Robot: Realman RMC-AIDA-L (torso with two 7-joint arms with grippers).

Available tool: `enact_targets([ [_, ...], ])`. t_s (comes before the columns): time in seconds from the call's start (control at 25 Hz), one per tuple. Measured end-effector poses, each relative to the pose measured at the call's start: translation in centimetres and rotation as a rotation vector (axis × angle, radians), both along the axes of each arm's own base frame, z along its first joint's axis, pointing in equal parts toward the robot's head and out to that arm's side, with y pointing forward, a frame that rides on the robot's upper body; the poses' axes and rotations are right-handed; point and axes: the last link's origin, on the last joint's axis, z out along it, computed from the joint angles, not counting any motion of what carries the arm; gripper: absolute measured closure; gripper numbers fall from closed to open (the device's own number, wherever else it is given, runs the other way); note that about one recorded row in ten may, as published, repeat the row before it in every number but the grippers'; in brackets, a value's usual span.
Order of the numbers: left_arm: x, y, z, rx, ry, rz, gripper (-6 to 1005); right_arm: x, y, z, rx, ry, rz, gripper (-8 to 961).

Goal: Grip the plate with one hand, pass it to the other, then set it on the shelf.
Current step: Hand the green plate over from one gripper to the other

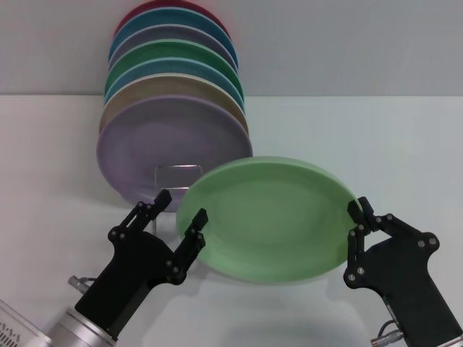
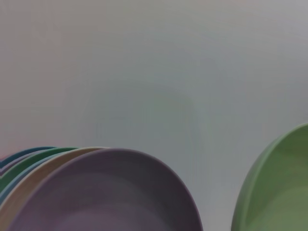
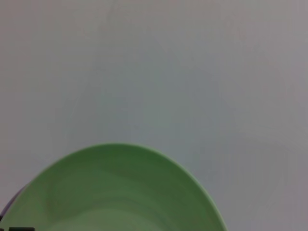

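Handover in mid-air: my right gripper (image 1: 359, 211) pinches the mint-green plate (image 1: 271, 217) by its rim at about three o'clock, holding it tilted above the white table (image 1: 405, 144) so the opposite edge is offered to my other arm. My left gripper (image 1: 181, 208) stands at the plate's nine o'clock edge with fingers spread, one finger (image 1: 198, 219) touching or just beside the rim, the other (image 1: 160, 198) apart from it; I judge it has not yet closed. Behind, at roughly eleven o'clock from the plate, the wire plate rack (image 1: 178, 173) carries a row of upright plates, the lilac plate (image 1: 155, 148) foremost, its small front loop free. That front slot looks the likely place for the mint plate once my left gripper takes it.
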Motion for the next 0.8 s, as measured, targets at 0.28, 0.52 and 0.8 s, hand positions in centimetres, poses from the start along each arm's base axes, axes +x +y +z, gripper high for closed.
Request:
enact_targets([
  [0.28,-0.01,0.0,0.01,-0.001,0.001,-0.001,525,-0.01,0.04,-0.04,-0.002,-0.002,0.001,935],
  [0.52,0.01,-0.02,-0.01,-0.002,0.002,-0.003,616,0.07,0.01,-0.06,-0.004,-0.006,0.001,935],
  [0.8,0.02,0.01,-0.01,-0.002,0.002,-0.003,731,0.11,0.02,-0.13,-0.009,-0.01,0.002,935],
])
